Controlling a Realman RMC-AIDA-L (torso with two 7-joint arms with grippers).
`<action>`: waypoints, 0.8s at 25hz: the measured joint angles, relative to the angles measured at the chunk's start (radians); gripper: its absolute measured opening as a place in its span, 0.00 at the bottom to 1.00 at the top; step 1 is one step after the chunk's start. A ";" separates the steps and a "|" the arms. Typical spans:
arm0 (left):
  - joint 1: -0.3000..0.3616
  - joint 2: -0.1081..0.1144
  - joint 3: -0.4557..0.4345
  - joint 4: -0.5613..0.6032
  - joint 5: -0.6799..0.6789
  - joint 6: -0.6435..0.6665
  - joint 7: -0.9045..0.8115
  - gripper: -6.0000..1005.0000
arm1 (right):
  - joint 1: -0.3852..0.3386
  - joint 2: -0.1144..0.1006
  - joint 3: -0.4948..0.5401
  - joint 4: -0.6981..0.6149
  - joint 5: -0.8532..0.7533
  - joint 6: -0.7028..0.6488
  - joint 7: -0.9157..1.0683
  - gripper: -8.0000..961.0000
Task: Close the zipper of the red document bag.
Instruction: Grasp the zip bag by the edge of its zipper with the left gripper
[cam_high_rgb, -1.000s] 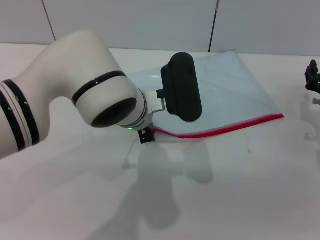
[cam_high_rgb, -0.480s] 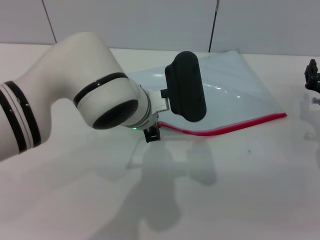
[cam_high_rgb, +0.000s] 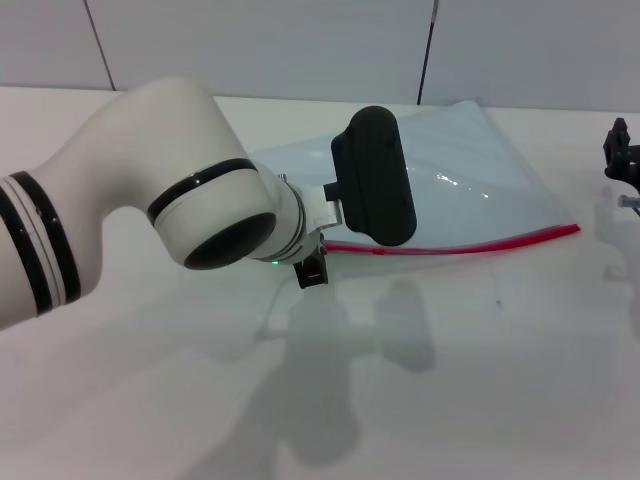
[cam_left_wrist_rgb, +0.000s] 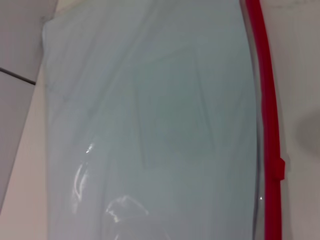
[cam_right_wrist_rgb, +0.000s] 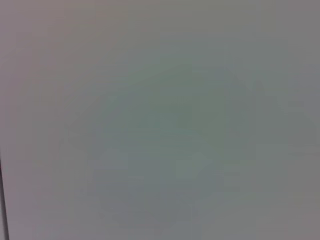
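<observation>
Red-zippered document bag (cam_high_rgb: 470, 180) lies flat on the white bench (cam_high_rgb: 480, 380), toward the far edge, right of centre. Translucent pale blue-grey plastic, some glare on it. Zipper (cam_high_rgb: 470, 245) trims the long edge nearest the robot. Its long axis runs across the bench, left to right, rising slightly toward the far right end.

Left claw (cam_high_rgb: 313, 272) sits at the zipper's left end, low against the bench. Wrist housing and the black camera pod cover most of it from the head view; only a small dark tip shows below the wrist. Its fingers are nearly shut; cannot tell whether they are pinched on anything. Left wrist view shows no fingers either, just the pouch surface and the red strip along one side, with a small red tab (cam_left_wrist_rgb: 281, 167) standing out from the strip, likely the slider, though too small to be sure.

Right claw (cam_high_rgb: 622, 155) stands at the bench's far right edge, well apart from the bag, seemingly parked. Finger state not readable. Right wrist view shows only blank surface.

Judgement: the left arm is much the nearer and is placed on the zipper line. From its claw the rest of the strip extends to the right, so any pull would have to follow that axis toward the bag's right corner. How much of the zipper is closed cannot be judged.
</observation>
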 joint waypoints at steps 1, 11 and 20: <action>0.000 0.000 0.000 0.000 0.000 0.001 -0.003 0.13 | -0.001 0.000 0.000 -0.001 0.000 0.000 0.000 0.49; 0.009 0.004 -0.023 -0.027 0.000 0.011 -0.007 0.06 | -0.002 -0.002 0.010 -0.010 -0.003 0.000 0.000 0.49; 0.205 0.010 -0.171 -0.277 0.000 0.116 0.119 0.06 | -0.012 -0.019 0.144 -0.108 0.018 -0.100 0.000 0.49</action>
